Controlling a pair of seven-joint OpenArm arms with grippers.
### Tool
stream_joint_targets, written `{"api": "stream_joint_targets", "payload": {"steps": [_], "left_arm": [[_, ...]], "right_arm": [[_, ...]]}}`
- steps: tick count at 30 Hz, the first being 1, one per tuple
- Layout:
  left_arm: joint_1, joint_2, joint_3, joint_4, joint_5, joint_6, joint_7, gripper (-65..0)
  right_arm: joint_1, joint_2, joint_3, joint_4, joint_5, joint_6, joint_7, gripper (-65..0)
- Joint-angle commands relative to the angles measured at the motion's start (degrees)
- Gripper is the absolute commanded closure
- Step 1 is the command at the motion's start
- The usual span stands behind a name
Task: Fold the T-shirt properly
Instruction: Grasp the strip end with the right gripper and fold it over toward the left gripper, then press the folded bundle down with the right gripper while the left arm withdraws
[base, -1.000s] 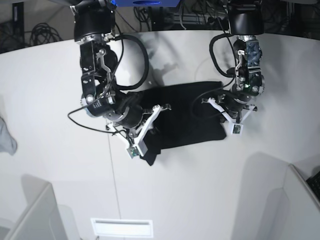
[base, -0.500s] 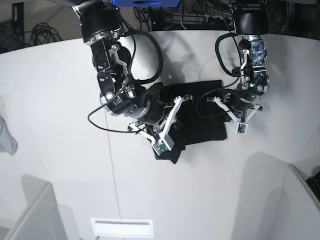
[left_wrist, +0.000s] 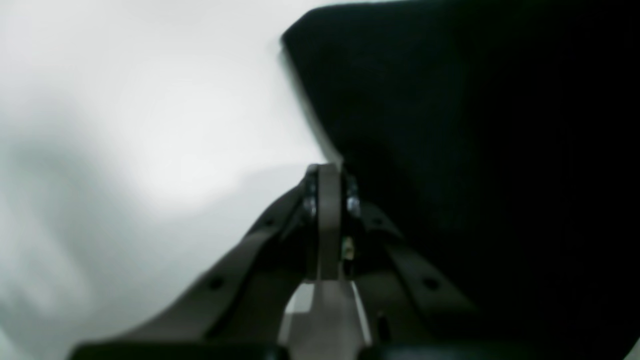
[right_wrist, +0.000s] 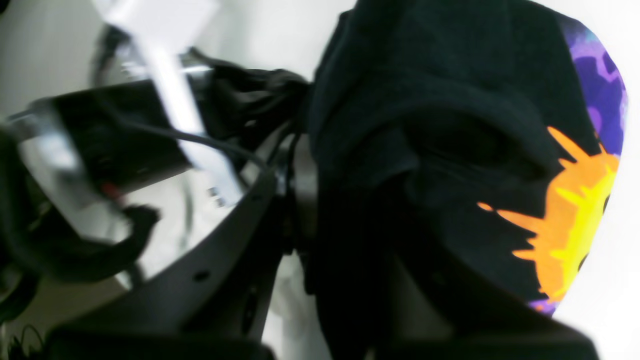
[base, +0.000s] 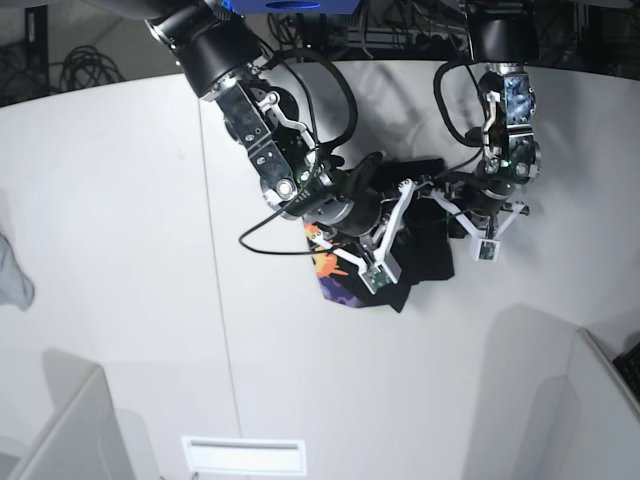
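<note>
The black T-shirt (base: 428, 238) lies bunched at mid-table. Its left part is lifted and turned over, so the orange-yellow print on purple (base: 328, 268) shows underneath. My right gripper (base: 404, 192) is shut on that lifted fold. In the right wrist view black cloth (right_wrist: 425, 150) drapes over the gripper (right_wrist: 300, 200), with the sun print (right_wrist: 575, 215) at the right. My left gripper (base: 464, 207) sits at the shirt's right edge. In the left wrist view the left gripper (left_wrist: 327, 175) is shut, its tip against the border of the dark cloth (left_wrist: 475, 150). No cloth shows between the jaws.
A small grey cloth scrap (base: 12, 275) lies at the table's far left edge. White partitions stand at the bottom left (base: 60, 425) and bottom right (base: 585, 400), with a white slotted plate (base: 243, 455) between them. Cables hang behind the table.
My right arm swept to the right, carrying the shirt's left side over the rest and exposing the print. The left gripper stayed nearly in place at the right edge.
</note>
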Motion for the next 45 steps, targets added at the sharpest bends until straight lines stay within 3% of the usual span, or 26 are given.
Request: {"api": "stream_joint_targets", "payload": {"steps": [1,8,14,18,27,33,38,42,45], "left_arm": [[0.29,-1.02,-0.05,1.82,0.30,-0.15,0.81,0.0],[2.05,-2.60,-0.22,4.01,-0.13,-0.15,1.07,0.0],[3.46,-2.43,-9.28,4.01,-0.49,-2.26,1.07,0.0],[4.78,-2.69,-16.84,3.84,-5.32,-6.48,1.60,0.0],[9.96,-6.82,-28.62,4.01,-17.81,-7.35,2.65,0.0],[11.72,-8.41,-31.34,3.75,-21.67,-7.35,2.65,0.0],[11.72,-8.41,-32.31,3.57,-21.67,-7.35,2.65,0.0],[12.42,-8.41,-32.31,3.75,-21.67,-7.35,2.65,0.0],[12.86,-8.32,-32.22,4.01,-21.67,-7.35,2.65,0.0]], "right_arm": [[1.22,-0.91,-0.13,0.41,0.49,0.01,1.93,0.0],[2.36,-1.26,-0.04,-2.66,0.49,0.01,3.60,0.0],[3.59,-1.52,-0.04,-6.18,0.58,0.01,5.80,0.0],[3.59,-1.61,-0.04,-6.88,0.58,0.01,5.89,0.0],[3.77,-1.70,-1.98,-6.79,0.58,0.01,5.80,0.0],[3.77,-1.70,-4.00,-6.79,0.58,-0.08,5.89,0.0],[4.56,-1.70,-4.09,-6.88,1.02,-5.09,5.97,0.0],[6.40,-1.61,-3.91,-7.06,8.05,-5.36,5.97,0.0],[6.75,-1.61,-4.17,-8.99,9.28,-5.44,5.97,0.0]]}}
